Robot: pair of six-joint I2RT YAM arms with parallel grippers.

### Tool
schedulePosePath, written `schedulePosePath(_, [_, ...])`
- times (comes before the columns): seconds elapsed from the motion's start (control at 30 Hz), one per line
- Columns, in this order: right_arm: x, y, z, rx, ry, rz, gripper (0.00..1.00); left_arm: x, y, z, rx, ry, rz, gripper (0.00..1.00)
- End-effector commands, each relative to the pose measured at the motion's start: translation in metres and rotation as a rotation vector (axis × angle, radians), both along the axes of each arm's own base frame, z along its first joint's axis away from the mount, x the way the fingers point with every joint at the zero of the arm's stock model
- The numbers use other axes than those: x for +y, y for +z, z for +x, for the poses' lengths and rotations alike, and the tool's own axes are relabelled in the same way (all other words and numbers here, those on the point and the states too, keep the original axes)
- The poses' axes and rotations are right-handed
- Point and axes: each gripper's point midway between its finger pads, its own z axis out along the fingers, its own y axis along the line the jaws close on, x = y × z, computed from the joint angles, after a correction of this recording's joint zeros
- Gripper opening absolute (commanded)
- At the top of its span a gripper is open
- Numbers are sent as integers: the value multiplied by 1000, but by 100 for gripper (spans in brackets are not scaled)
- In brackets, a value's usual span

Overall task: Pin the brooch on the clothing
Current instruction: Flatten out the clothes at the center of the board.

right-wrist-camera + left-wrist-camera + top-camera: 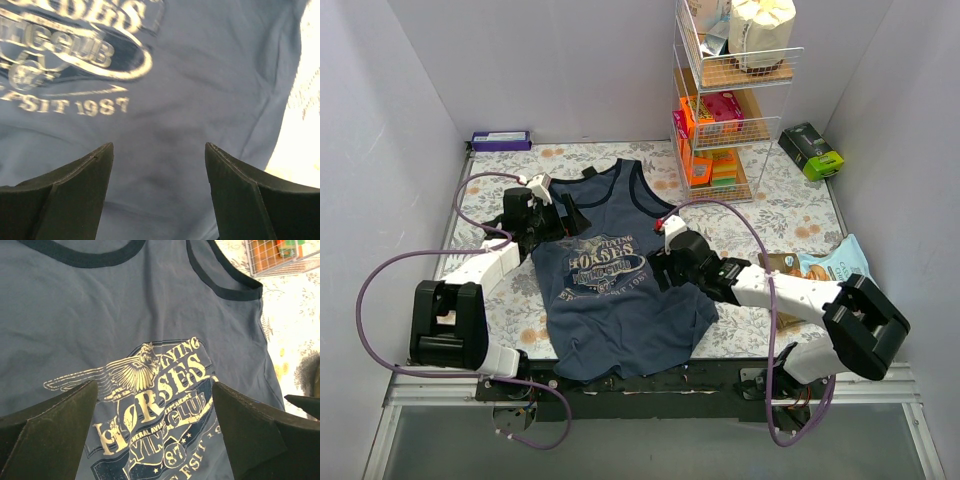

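Navy tank top (610, 300) laid flat on the floral table (790, 215), with both grippers held open above it.
Darker trim is seen at the neck and armholes, with a pale "HORSES" chest print; the hem lies at the near edge. The left gripper (155, 385) is spread wide over the print, the right gripper (159, 145) open and empty over the lower front. Bare cloth is left on both sides.

A robot lab cell (home-styled): bare white walls (570, 70) box a floral-clothed table (790, 215) and wire shelf (740, 72).
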Motion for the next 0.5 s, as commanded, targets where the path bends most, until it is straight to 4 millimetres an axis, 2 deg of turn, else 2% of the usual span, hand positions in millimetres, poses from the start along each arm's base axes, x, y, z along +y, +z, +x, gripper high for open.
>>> schedulePosePath(0.0, [-23,-24,8,52,-99,-33,81,9,18,11,-56,37,47,98])
schedulePosePath(0.13, [-44,-49,-1,117,-170,-70,80,27,37,10,-140,87,141,98])
schedulePosePath(0.23, [-64,-69,-14,172,-218,-103,80,43,44,10,-179,135,222,98])
schedulePosePath(0.33, [-79,-80,-25,203,-251,-110,80,61,30,11,-124,190,312,98])
schedulePosePath(0.47, [-102,-87,-35,222,-337,-136,80,79,38,9,-138,262,380,98])
